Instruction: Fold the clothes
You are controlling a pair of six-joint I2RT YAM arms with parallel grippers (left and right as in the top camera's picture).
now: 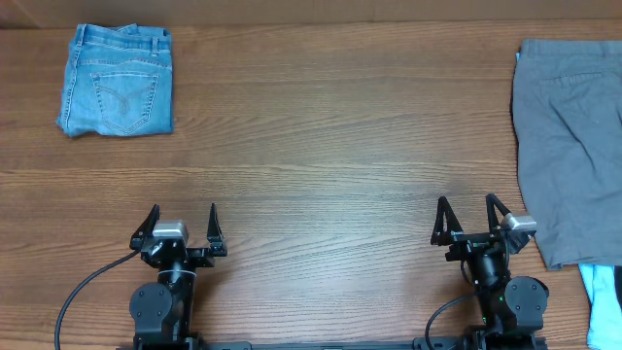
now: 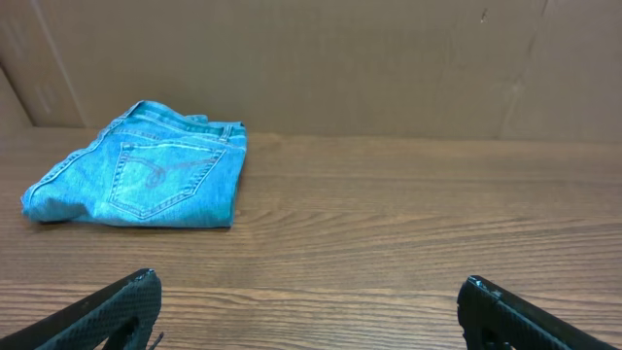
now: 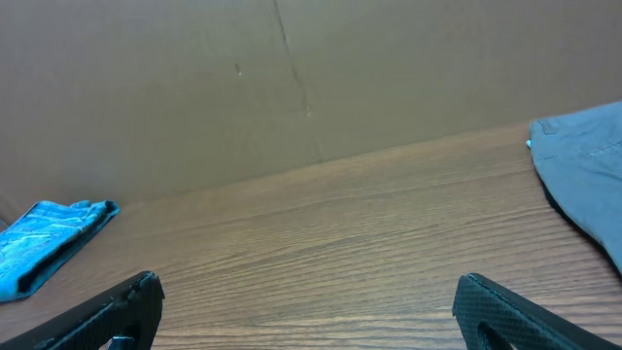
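Grey cotton shorts (image 1: 569, 146) lie spread flat at the table's right edge; they also show in the right wrist view (image 3: 588, 160). Folded light-blue denim shorts (image 1: 117, 80) lie at the far left, also in the left wrist view (image 2: 146, 180) and in the right wrist view (image 3: 49, 243). A pale-blue garment (image 1: 604, 301) lies at the front right corner. No black garment is in view. My left gripper (image 1: 183, 216) (image 2: 309, 292) is open and empty at the front left. My right gripper (image 1: 466, 209) (image 3: 306, 292) is open and empty, just left of the grey shorts.
The wooden table (image 1: 330, 146) spans the view. A brown cardboard wall (image 2: 321, 58) stands behind the table's far edge. Black cables (image 1: 78, 297) run from the left arm's base.
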